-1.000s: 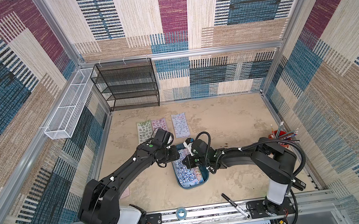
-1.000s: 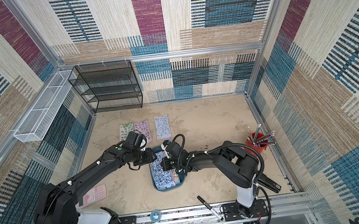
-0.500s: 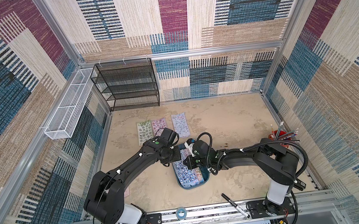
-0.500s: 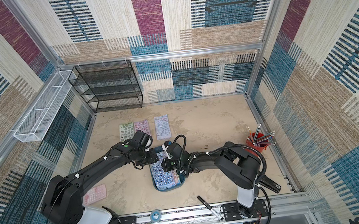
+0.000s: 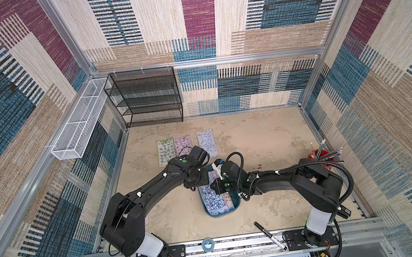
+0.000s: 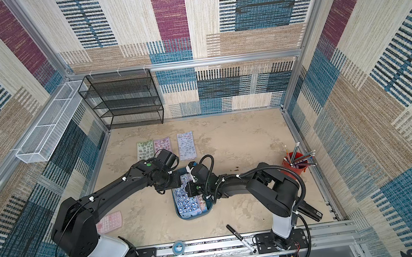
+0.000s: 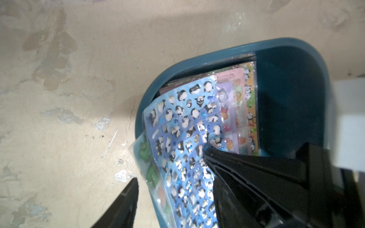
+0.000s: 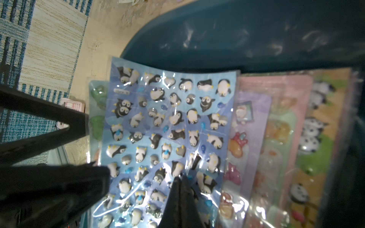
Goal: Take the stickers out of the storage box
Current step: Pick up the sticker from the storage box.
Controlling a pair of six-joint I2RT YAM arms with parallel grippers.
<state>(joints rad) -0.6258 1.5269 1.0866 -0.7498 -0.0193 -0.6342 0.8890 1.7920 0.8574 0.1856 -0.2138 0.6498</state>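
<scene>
Left gripper [image 7: 170, 177], spread, straddles the penguin sticker sheet's [image 8: 167, 122] overhanging edge; I'd nip that sheet alone, then ease the right gripper [image 8: 180, 178], tips pressed together, off it

Left arm [image 5: 154, 188] and right arm [image 5: 277, 182] low, inward; left tool [image 7: 169, 167], jaws wide apart; right tool [image 8: 180, 178], tips apparently together.

the shallow teal plastic storage box [image 5: 237, 206] sits near the middle of the sandy desk [image 5: 265, 139], holding a stack of thin glossy printed sticker sheets [image 5: 213, 201]. three more pastel sheets [image 5: 183, 146] lie side by side beyond its far left. the black mesh shelf rack [image 5: 145, 99] stands far left, the red pencil cup [image 5: 322, 156] right, the pink keypad slab [image 6: 109, 222] near left.
</scene>
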